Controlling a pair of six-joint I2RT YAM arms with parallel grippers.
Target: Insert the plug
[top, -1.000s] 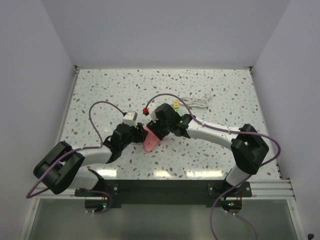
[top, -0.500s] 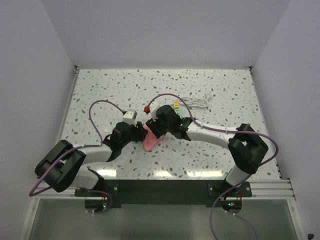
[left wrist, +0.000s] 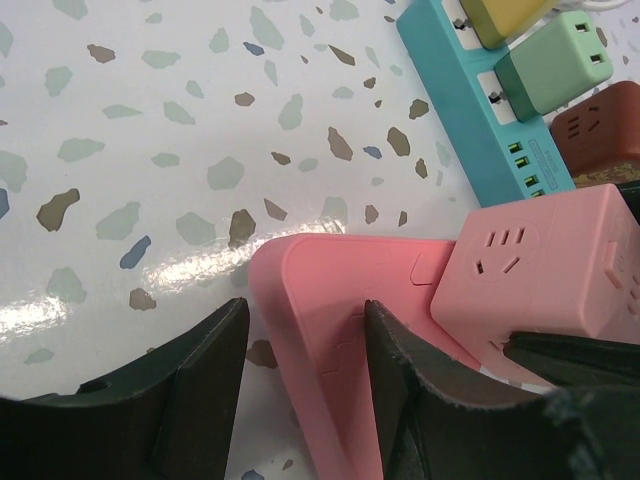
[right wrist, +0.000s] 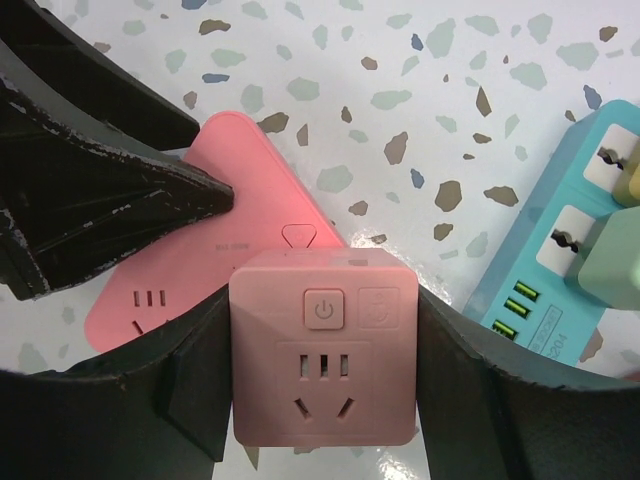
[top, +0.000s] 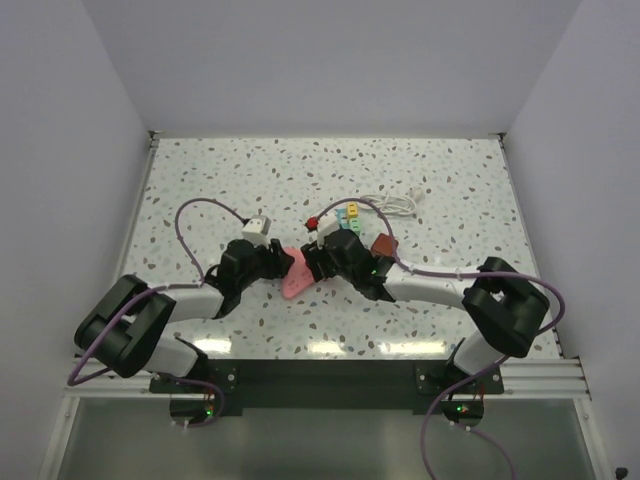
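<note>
Gripping the rigid, light-looking pink cube plug (right wrist: 322, 360) by its smooth flat sides, the right gripper (right wrist: 322, 400) holds it; the left gripper (left wrist: 300, 385) pinches the pink power strip (left wrist: 340, 330) edge.

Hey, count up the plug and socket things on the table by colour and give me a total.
Pink: 2, flat pink strip and pink cube adapter
Teal: 1, teal power strip
Yellow: 1, yellow plug block
Green: 1, green plug block
Brown: 1, brown plug block
Total: 6
</note>
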